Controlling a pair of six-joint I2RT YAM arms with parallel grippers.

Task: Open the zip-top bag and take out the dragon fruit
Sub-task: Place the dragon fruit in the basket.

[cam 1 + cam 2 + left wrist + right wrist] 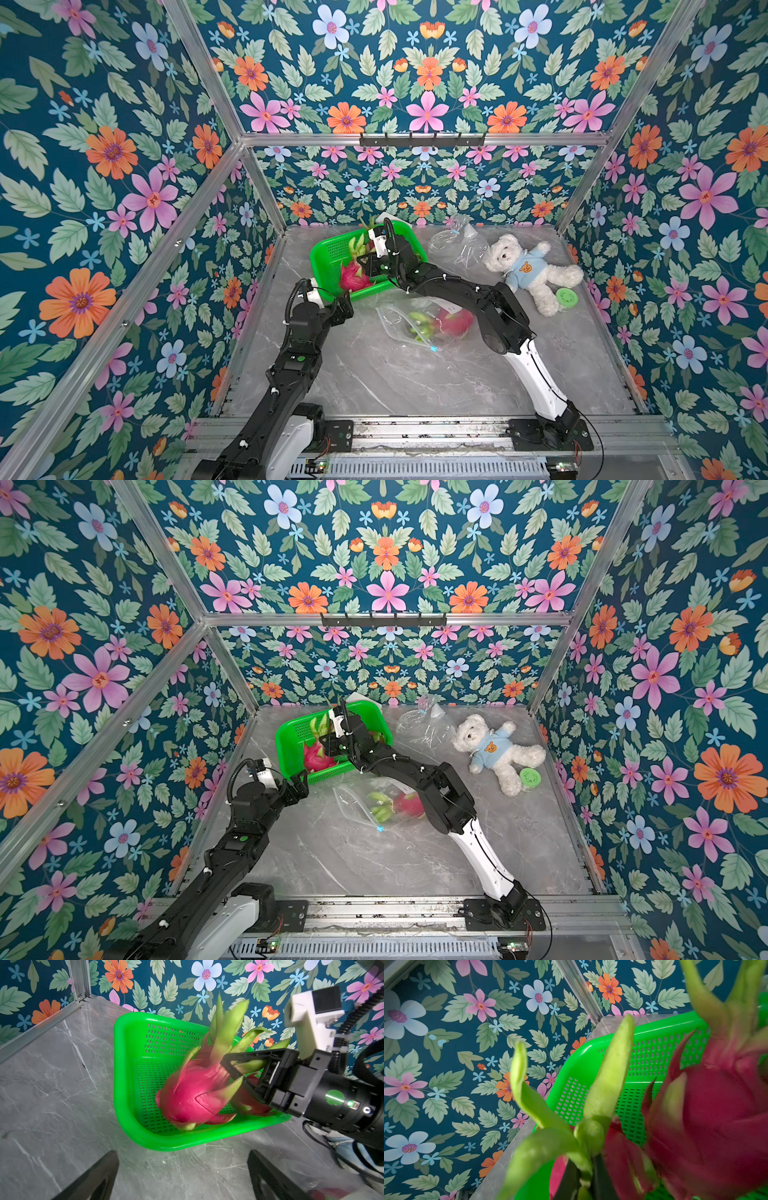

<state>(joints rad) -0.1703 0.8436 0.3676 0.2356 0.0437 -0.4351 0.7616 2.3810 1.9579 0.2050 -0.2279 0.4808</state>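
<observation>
Three fruits lie in your green basket (122, 1084) at the table's far left, among them the front dragon fruit (187, 1095) and the rear dragon fruit (254, 1103). Mid-table, the zip-top bag (395, 320) holds the bagged dragon fruit (457, 322). Your left gripper (182, 1157) hovers spread wide just before the basket. Your right gripper (226, 1064) is narrow, pinching a green scale of the front dragon fruit.

Basket (122, 1084): glossy green plastic, perforated; table (374, 374): smooth grey marble-look, slight sheen; zip-top bag (392, 322): clear film, crinkled, shiny; teddy (536, 282): white plush, blue cloth top; frame (291, 139): brushed alu; dragon fruit (187, 1093) skin: matt, waxy.
</observation>
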